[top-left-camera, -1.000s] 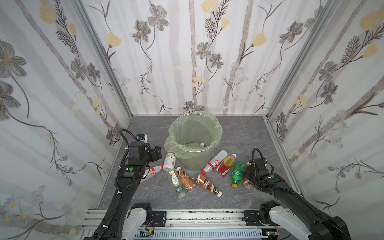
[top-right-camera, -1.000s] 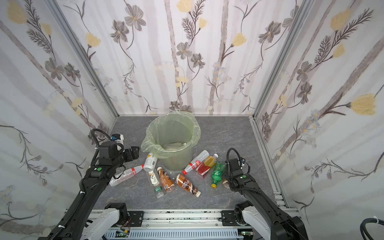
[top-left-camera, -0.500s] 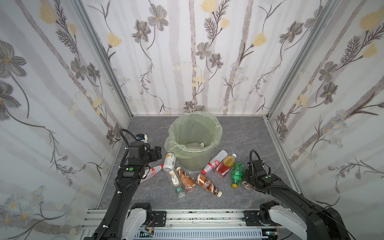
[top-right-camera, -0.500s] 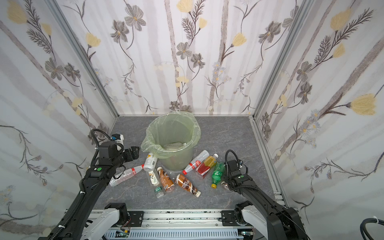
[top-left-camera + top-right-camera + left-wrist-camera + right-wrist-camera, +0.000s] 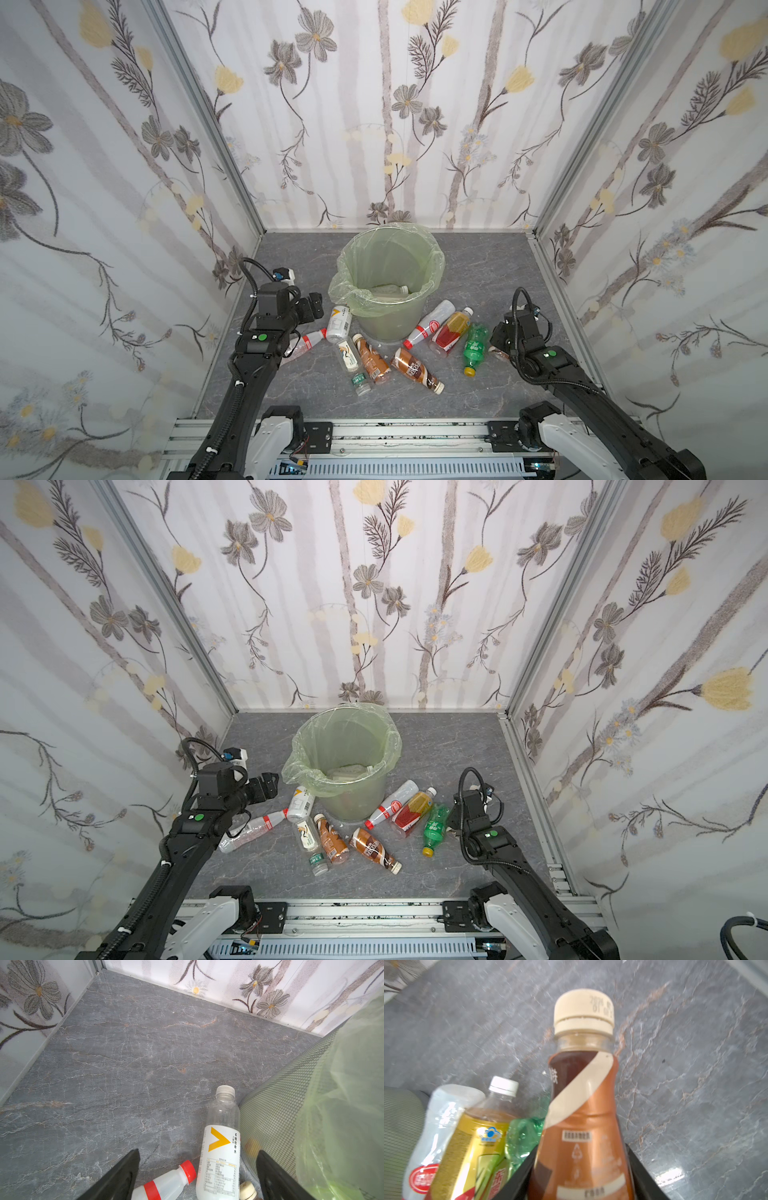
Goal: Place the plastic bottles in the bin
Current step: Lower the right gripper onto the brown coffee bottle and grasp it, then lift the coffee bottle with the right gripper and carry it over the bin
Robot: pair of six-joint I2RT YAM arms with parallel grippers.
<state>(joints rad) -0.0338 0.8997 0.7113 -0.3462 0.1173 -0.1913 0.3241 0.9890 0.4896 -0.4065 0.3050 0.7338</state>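
The bin (image 5: 386, 324) (image 5: 353, 802) stands mid-floor with a clear bottle (image 5: 388, 289) inside. My right gripper (image 5: 498, 349) (image 5: 581, 1178) is low at the right, shut on a brown coffee bottle (image 5: 583, 1105) with a cream cap. Beside it lie a green soda bottle (image 5: 473, 347), an orange-red tea bottle (image 5: 451, 332) and a red-label white bottle (image 5: 428, 326). My left gripper (image 5: 316, 305) (image 5: 197, 1152) hangs open left of the bin, over a white bottle with a yellow mark (image 5: 220, 1147) and a red-capped bottle (image 5: 166, 1184).
Two more brown bottles (image 5: 372, 361) (image 5: 415, 370) and a green-capped bottle (image 5: 351, 365) lie in front of the bin. Flowered walls close in the grey floor on three sides; a metal rail (image 5: 374, 432) runs along the front.
My right gripper's jaws have closed onto the brown coffee bottle at the right. The left arm has stayed where it was, still open.
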